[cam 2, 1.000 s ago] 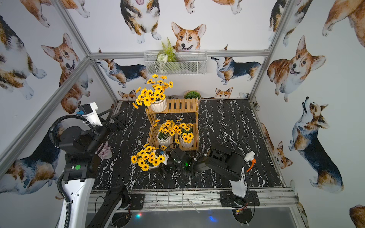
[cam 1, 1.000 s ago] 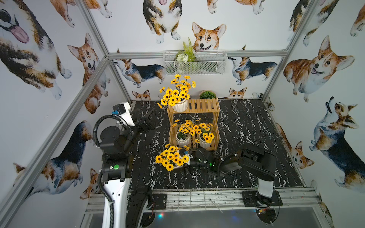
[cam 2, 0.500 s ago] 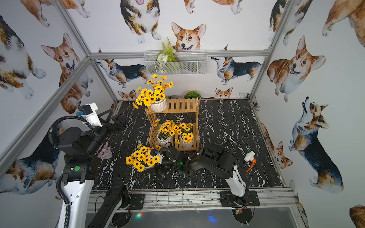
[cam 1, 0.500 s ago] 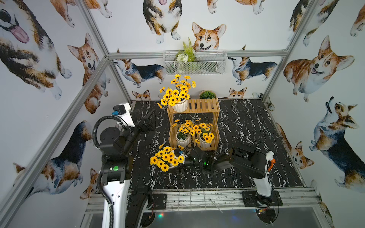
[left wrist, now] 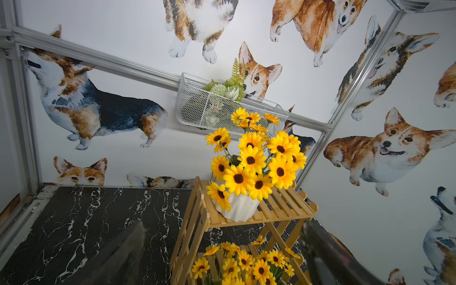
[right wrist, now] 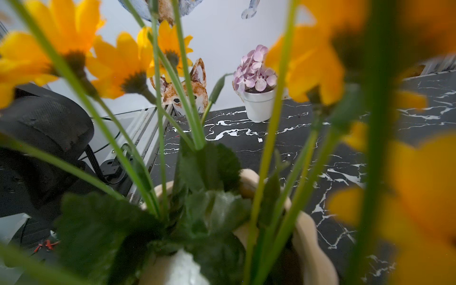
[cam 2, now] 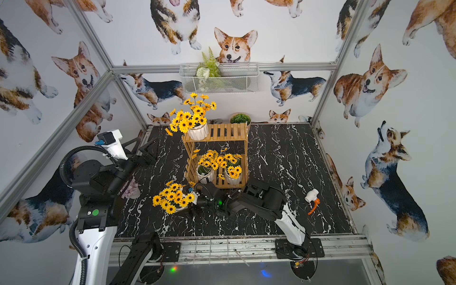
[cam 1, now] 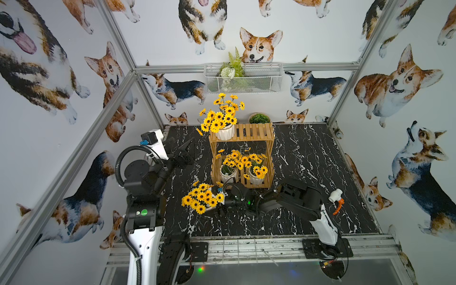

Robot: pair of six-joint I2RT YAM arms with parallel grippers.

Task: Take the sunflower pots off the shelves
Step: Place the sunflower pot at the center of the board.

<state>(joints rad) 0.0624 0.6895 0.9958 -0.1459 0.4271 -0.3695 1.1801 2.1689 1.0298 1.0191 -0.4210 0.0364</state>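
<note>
The shelves [cam 1: 256,133] stand mid-table in both top views. One of the sunflower pots [cam 1: 224,132] sits on the top tier's left end, and two more [cam 1: 228,172] [cam 1: 256,176] sit on the lower tier. A fourth sunflower pot [cam 1: 201,199] [cam 2: 172,197] is off the rack, low over the table at its front left, with my right gripper [cam 1: 220,203] shut on it. Its stems and rim [right wrist: 306,234] fill the right wrist view and hide the fingers. My left gripper [cam 1: 186,154] [left wrist: 222,232] hangs open and empty left of the rack, facing the top pot [left wrist: 239,208].
A white wire basket [cam 1: 266,81] with a fern hangs on the back wall. A bowl of green foliage [cam 1: 259,118] stands behind the rack. A pink-flowered pot [cam 2: 130,190] [right wrist: 259,106] sits by the left arm. A white and orange spray nozzle [cam 1: 335,199] lies at the right.
My right gripper has carried its sunflower pot leftward, away from the front of the rack, and the right arm has stretched out. The left arm has stayed still.
</note>
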